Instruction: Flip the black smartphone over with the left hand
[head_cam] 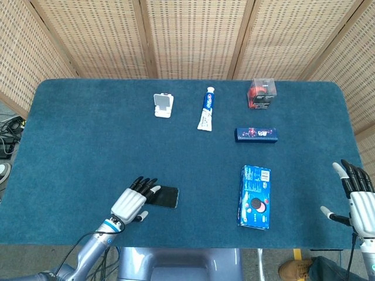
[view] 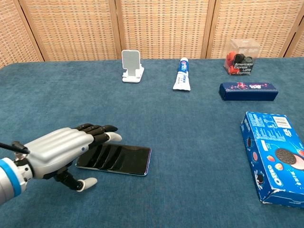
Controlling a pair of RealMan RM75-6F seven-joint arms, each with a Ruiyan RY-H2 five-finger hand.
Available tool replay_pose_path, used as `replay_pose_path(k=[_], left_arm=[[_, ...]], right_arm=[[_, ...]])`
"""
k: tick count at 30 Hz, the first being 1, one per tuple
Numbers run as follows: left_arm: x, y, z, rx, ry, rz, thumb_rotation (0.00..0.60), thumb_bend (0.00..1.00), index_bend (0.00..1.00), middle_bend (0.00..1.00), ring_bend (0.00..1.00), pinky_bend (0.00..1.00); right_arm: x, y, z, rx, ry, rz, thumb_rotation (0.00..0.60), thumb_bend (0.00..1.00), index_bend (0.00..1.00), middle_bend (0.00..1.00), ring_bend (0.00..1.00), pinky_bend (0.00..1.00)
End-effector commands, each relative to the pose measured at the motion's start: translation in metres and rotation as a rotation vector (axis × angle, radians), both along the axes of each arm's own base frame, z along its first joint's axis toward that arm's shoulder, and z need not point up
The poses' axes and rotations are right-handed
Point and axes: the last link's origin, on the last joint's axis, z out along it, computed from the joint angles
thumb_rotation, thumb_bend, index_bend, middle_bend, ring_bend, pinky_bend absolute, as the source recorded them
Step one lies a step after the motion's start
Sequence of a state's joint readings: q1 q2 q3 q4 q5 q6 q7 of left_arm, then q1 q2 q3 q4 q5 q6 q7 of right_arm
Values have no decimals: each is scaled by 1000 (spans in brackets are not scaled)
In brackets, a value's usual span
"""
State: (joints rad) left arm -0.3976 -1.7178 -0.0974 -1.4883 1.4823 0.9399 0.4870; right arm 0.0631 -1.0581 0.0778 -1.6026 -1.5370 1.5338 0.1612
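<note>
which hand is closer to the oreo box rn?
Right, narrowly, going by the head view. The right hand sits at the table's right edge, open, off to the right of the Oreo box. The left hand is further off on the box's other side, over the black smartphone.

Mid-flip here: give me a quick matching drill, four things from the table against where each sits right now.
Things:
1. black smartphone
2. white phone stand
3. Oreo box
4. left hand

Places:
A. far side, left of the toothpaste tube
B. near right, lying flat
C. over the phone's left end, fingers spread
D. near left, flat on the blue cloth

Pairs: 1-D, 2-A, 3-B, 4-C
</note>
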Motion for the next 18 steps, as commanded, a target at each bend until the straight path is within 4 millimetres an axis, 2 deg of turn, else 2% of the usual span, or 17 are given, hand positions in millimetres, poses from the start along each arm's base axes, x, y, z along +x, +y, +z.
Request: replay_pose_path(k=[1, 18], left_arm=[[3, 6, -6, -3, 3, 8, 600, 302, 0, 0, 0, 0], [23, 19, -22, -14, 2, 7, 600, 301, 0, 0, 0, 0]], right_arm=[[0, -1, 0, 0, -2, -1, 600, 0, 44, 0, 0, 0], [-3, -2, 1, -3, -6, -11, 600, 0, 45, 0, 0, 0]])
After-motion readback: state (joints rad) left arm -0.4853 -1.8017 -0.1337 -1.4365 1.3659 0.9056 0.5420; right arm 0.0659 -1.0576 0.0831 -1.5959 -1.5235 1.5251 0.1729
